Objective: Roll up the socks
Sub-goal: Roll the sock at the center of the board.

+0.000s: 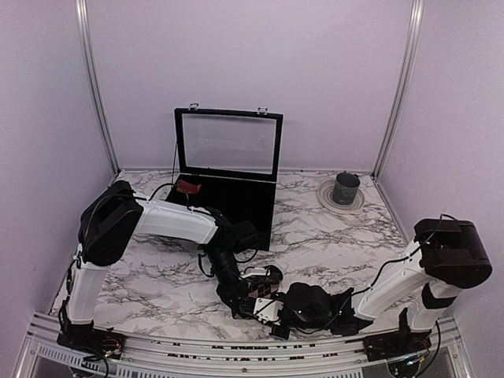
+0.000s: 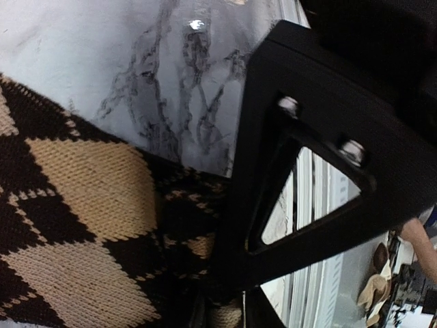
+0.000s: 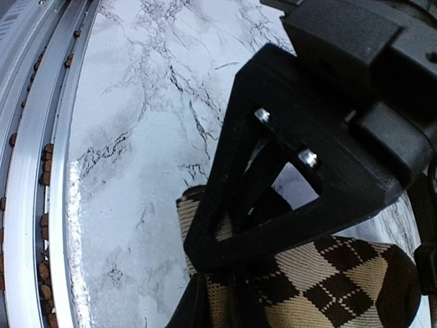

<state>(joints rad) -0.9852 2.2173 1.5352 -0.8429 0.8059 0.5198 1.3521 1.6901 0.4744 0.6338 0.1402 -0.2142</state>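
Observation:
The dark brown argyle sock lies bunched on the marble table near the front edge, between my two grippers. My left gripper is shut on its left side. In the left wrist view the fabric fills the left half and runs into the closed left gripper. My right gripper is shut on the sock's tan ribbed cuff; in the right wrist view the right gripper pinches it, with the diamonds to the right. A magenta-red sock lies in the back left corner of the black case.
An open black case with its clear lid upright stands at the back centre. A dark cup sits on a white plate at the back right. The aluminium rail runs along the table's front edge, close to both grippers.

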